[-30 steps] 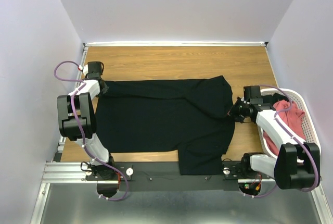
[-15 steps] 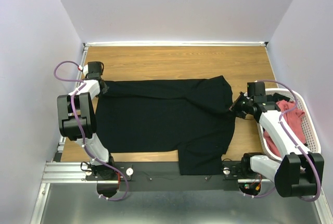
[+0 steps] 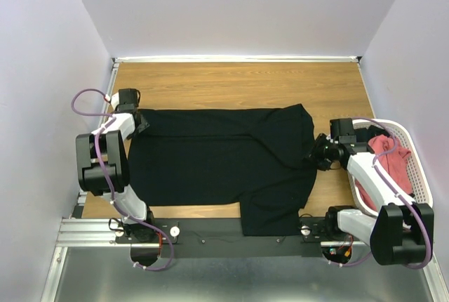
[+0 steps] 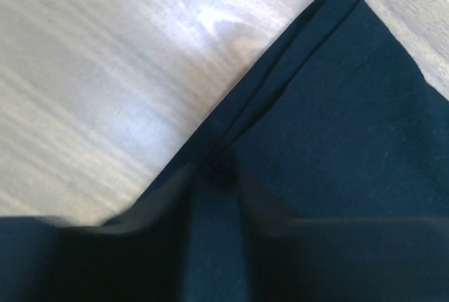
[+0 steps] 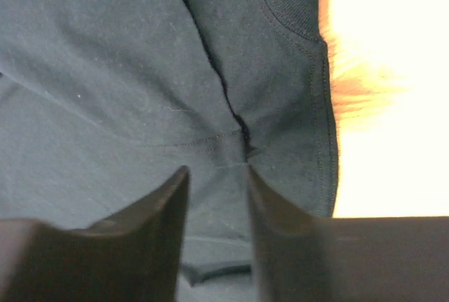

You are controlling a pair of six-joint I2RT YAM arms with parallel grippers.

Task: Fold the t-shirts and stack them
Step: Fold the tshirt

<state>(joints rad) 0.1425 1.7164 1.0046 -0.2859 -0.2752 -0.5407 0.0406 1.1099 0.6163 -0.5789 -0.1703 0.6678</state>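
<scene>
The large plain black cloth t-shirt [image 3: 217, 161] lies on the wooden table [image 3: 231, 84] with its far side folded over. Spreading looks done, I'd say, and the second fold is next, needing a fresh pinch on one side. At its right edge the right gripper [image 5: 216, 172] sits on cloth, jaws parted, clamping nothing. At its far-left corner the left gripper [image 3: 142, 125] looks parted too, though blurred.

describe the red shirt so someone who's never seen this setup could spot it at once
Start at the wooden table top and go to its right edge, where a white mesh plastic basket sits. Crumpled inside it is the salmon-red cloth shirt. Unlike the large black t-shirt lying partly folded on the table, it is red, bunched up and in the basket.
</scene>
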